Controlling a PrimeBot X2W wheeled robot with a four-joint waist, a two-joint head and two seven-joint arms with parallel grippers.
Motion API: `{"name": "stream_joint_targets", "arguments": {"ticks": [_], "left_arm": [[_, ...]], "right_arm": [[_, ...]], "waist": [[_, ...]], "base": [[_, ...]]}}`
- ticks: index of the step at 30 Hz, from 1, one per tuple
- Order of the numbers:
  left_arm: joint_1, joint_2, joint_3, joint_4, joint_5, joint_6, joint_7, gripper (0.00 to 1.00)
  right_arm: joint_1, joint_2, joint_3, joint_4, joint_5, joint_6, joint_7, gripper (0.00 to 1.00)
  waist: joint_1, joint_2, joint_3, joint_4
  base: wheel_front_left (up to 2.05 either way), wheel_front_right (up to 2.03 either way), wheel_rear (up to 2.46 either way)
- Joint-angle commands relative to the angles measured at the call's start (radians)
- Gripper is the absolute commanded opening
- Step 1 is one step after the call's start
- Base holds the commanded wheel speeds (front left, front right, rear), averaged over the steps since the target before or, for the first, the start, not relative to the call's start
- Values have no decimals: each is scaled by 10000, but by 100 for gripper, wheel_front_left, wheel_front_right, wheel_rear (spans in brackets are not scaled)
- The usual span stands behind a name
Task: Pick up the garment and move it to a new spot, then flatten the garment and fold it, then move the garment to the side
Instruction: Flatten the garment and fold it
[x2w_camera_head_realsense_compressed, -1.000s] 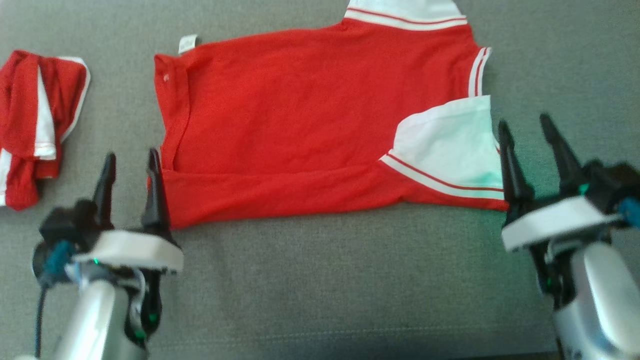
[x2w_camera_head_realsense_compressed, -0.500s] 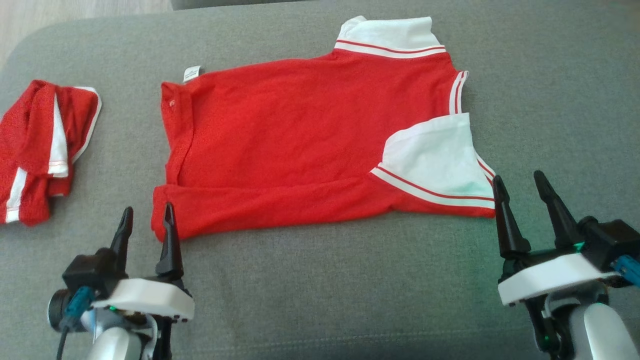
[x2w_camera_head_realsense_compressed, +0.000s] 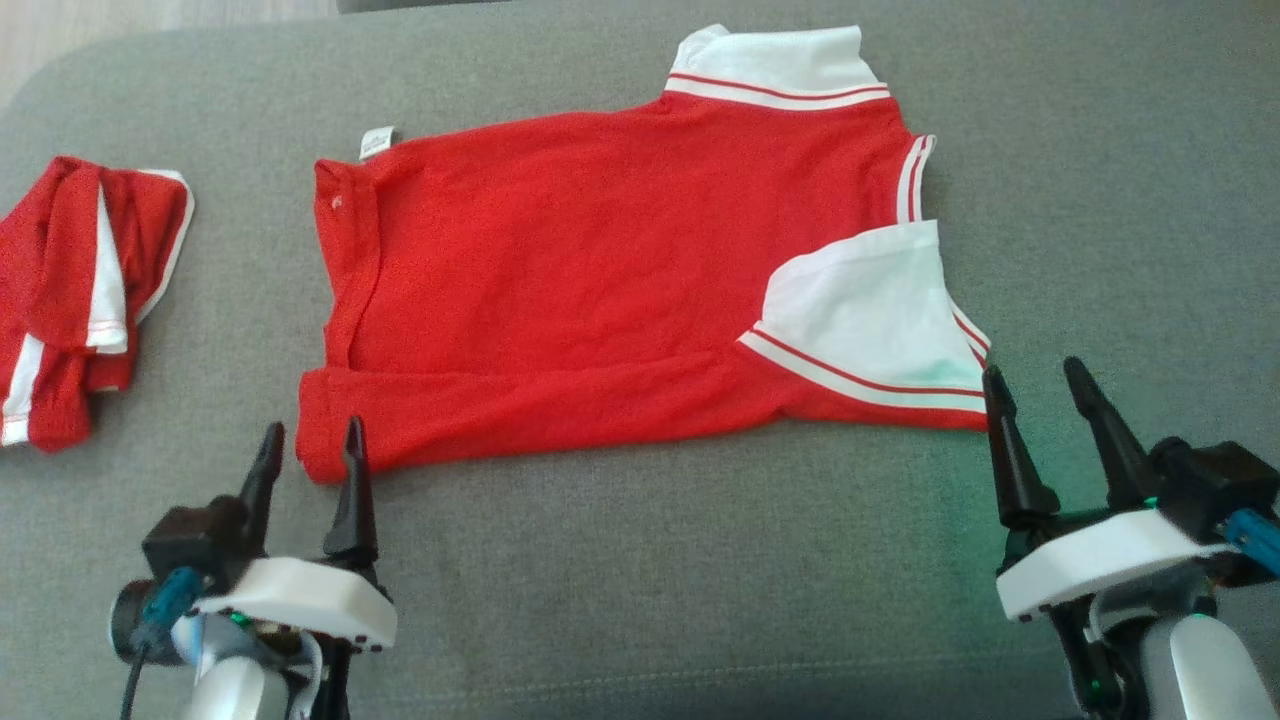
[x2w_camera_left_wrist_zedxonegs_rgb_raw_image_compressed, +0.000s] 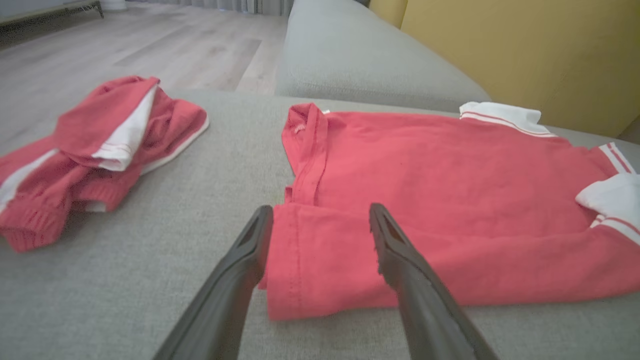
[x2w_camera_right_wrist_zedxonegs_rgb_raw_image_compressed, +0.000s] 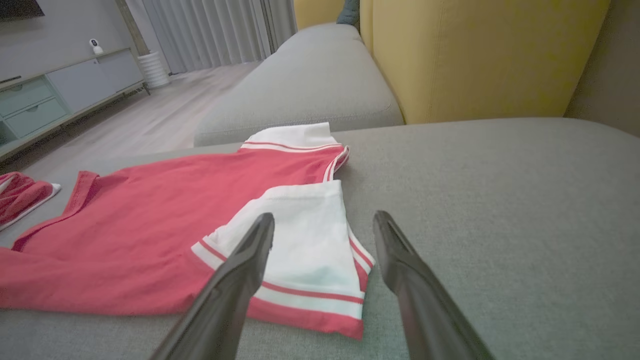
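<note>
Red garment (x2w_camera_head_realsense_compressed: 580, 270) (white sleeves) lies flat, near edge folded.

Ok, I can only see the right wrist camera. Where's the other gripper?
Observer: The left gripper, open, sits at the near hem corner of the flat red shirt with white sleeves.
Operator: Does it have a tag?
Observer: Yes, a small white label sticks out at the far hem corner.
Operator: What's that red bit at my picture's edge?
Observer: A crumpled red and white garment, apart from the shirt on the grey couch.
</note>
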Motion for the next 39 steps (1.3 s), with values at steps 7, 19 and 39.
{"name": "stream_joint_targets", "arguments": {"ticks": [7,19,39], "left_arm": [[-572,139,176,435,-489,-170,1137,100],[-1427,319,289,1000,-1247,-571,2282,100],[-955,840,93,159,-1317,-553,3068,0]], "right_arm": [[-448,19,-84,721,134,-9,937,100],[-1644,32,-181,1706,198,-9,1875,100],[-781,138,-475,1049,859,-9,2544,0]], "waist": [[0,0,525,49],[0,0,1350,284],[0,0,995,324]], "base": [[0,0,0],[0,0,0],[0,0,0]]}}
